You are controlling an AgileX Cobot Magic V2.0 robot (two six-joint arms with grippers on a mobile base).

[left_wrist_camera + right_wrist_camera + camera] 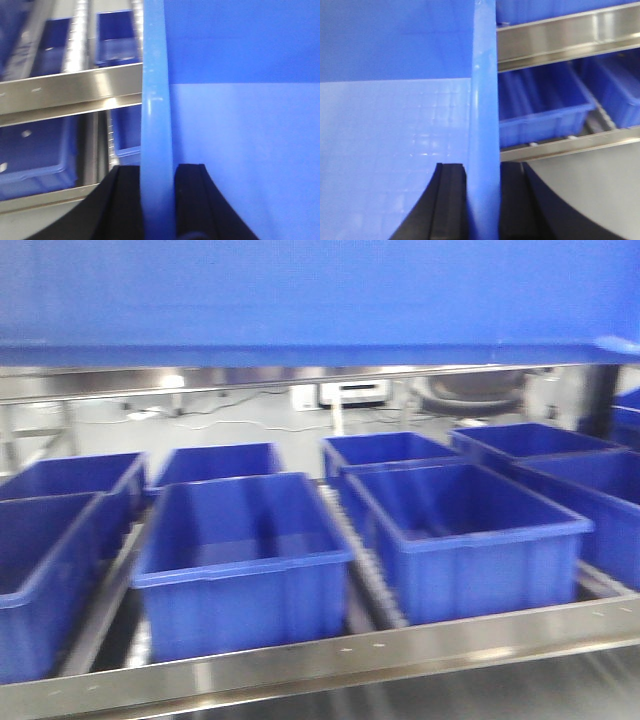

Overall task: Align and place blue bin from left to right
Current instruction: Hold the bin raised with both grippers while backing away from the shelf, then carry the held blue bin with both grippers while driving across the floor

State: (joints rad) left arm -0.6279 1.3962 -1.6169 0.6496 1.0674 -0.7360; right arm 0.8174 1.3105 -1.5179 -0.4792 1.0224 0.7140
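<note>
Carry step in hand, by my reading: the blue bin (240, 125) hangs between both arms, clear of the rack (95, 625). Left wrist view: the left gripper (157, 172) pinches the bin's wall edge-on, black fingers (125, 200) pressed to either face. Right wrist view: the same, with the right gripper (482, 172) clamped on what I take to be the opposite wall. Front view: the bin fills the whole top band of the frame, blurred. Next move, as I judge it: keep it held high and travel along the rack row. Both arms must stay level or it tilts. No open slot is plain from here. Lower frame: a steel front rail (400, 645) runs across the bottom, then smaller blue tubs (240, 550) sit in lanes, one centre-left, one centre-right (470, 540). A second row stands behind them, and more are cut off at both edges. Roller strips (375, 580) run between lanes. Beyond, under an upper steel rail (250, 382): grey floor (120, 425), loose cables (240, 422) and a white box (353, 392) at upper centre.
</note>
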